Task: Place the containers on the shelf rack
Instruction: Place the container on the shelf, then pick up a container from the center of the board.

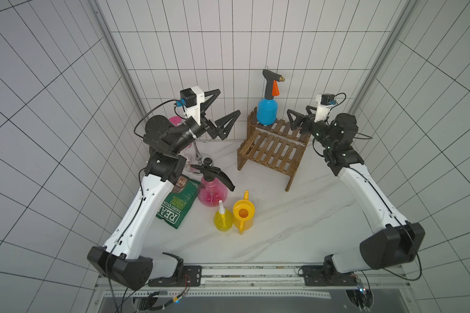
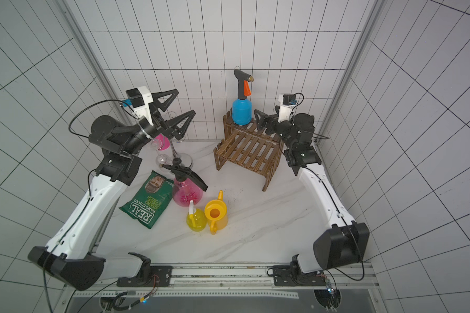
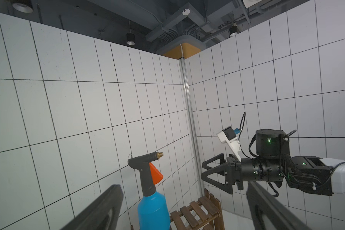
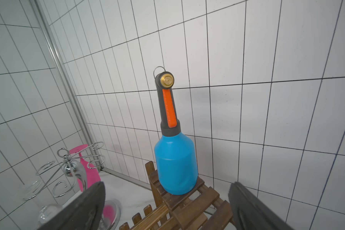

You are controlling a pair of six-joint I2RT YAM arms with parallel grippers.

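The blue bottle [image 1: 267, 113] [image 2: 242, 113] [image 3: 153, 211] [image 4: 175, 167] with a grey-orange trigger sprayer stands upright on the top tier of the dark wooden shelf rack [image 1: 272, 151] [image 2: 247, 151] [image 4: 189, 209]. My right gripper [image 1: 296, 122] [image 2: 263, 120] [image 4: 166, 184] is open just right of the bottle, holding nothing. My left gripper [image 1: 228, 101] [image 2: 185, 101] [image 3: 182, 185] hangs open and empty in the air, left of the rack. On the table in front stand the pink pump sprayer [image 1: 212, 189], the small yellow spray bottle [image 1: 223, 219] and the yellow watering can [image 1: 244, 214].
A green crisp bag [image 1: 177, 203] lies flat beside my left arm. A chrome glass holder [image 4: 68, 165] with a pink glass [image 4: 88, 169] and clear glasses stands at the back left, under my left wrist. Tiled walls close in behind the rack.
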